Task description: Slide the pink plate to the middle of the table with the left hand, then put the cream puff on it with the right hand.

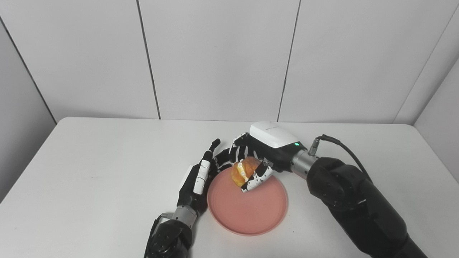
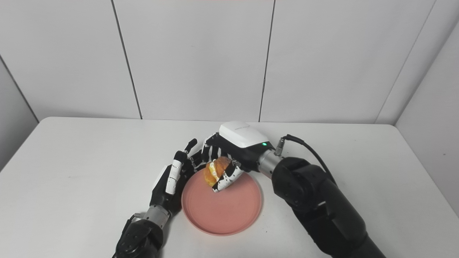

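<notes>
The right robot hand [image 1: 258, 157] is gripping the golden cream-filled puff [image 1: 244, 170] over the far edge of the round pink plate [image 1: 251, 211], mid white surface [image 1: 89, 172]. The left robot hand [image 1: 200, 175] is resting open-fingered against the plate's left rim.

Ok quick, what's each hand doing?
Left hand: open, holding nothing, beside the pink plate.
Right hand: shut on the cream puff.
</notes>
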You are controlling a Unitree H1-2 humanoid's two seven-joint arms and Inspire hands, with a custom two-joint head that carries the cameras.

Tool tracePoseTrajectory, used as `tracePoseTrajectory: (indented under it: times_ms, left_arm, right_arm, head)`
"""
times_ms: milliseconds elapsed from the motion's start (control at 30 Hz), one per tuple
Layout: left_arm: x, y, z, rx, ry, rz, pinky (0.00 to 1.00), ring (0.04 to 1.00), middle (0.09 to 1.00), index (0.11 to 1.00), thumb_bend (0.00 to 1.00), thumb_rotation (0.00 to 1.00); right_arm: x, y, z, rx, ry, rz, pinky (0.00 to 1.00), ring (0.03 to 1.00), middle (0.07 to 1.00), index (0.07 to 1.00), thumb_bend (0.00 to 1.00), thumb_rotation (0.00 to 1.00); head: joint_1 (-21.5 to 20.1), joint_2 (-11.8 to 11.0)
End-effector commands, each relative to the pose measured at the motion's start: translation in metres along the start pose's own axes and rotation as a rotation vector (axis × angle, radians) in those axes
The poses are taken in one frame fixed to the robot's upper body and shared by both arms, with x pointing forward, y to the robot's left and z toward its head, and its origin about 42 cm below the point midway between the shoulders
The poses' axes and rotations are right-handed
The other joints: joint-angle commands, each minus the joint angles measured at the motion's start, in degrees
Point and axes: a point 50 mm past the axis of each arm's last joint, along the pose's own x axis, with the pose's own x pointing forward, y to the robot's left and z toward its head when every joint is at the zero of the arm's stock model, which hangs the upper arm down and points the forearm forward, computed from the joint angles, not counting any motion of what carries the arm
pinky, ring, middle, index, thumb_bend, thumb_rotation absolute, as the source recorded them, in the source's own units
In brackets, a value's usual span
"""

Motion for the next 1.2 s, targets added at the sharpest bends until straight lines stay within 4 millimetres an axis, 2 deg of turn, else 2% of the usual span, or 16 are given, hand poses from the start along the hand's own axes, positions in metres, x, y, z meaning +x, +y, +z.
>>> tracePoseTrajectory:
  times_ms: [0,267,433,633,900,1067,1167]
  left_arm:
    - [-0.006,0.002,-0.010,-0.013,0.058,0.007,0.85,0.879,0.842,0.952,0.84,0.92]
    - [-0.007,0.005,-0.009,-0.003,0.063,0.007,0.86,0.885,0.853,0.939,0.82,0.93]
    - [-0.007,0.004,-0.010,-0.002,0.068,0.008,0.87,0.888,0.864,0.943,0.84,0.93]
    - [-0.008,0.005,-0.010,-0.003,0.065,0.012,0.84,0.878,0.866,0.938,0.83,0.93]
    - [-0.008,0.003,-0.008,-0.014,0.066,0.009,0.85,0.885,0.866,0.927,0.81,0.93]
    - [-0.007,0.002,-0.008,-0.019,0.068,0.011,0.85,0.874,0.856,0.921,0.83,0.93]
    - [-0.007,0.002,-0.008,-0.020,0.066,0.009,0.85,0.870,0.851,0.920,0.80,0.93]
  right_arm:
    - [0.005,-0.011,0.007,-0.044,-0.041,-0.027,0.37,0.430,0.509,0.493,0.52,0.00]
    - [0.014,-0.003,0.004,-0.112,-0.049,0.052,0.44,0.460,0.516,0.471,0.52,0.00]
    - [0.017,0.001,0.003,-0.107,-0.050,0.061,0.39,0.434,0.502,0.495,0.52,0.00]
    - [0.019,0.007,0.001,-0.111,-0.039,0.083,0.38,0.431,0.502,0.498,0.52,0.00]
    - [0.024,0.020,-0.002,-0.133,-0.045,0.128,0.38,0.433,0.511,0.490,0.52,0.00]
    - [0.022,0.022,-0.005,-0.157,-0.042,0.129,0.38,0.435,0.507,0.491,0.52,0.00]
    - [0.020,0.022,-0.005,-0.173,-0.041,0.117,0.41,0.456,0.534,0.472,0.52,0.00]
  head:
    - [0.03,-0.02]
    - [-1.00,0.17]
    - [-1.12,0.19]
    - [-1.28,0.38]
    - [-1.24,0.45]
    - [-1.21,0.40]
    - [-1.32,0.39]
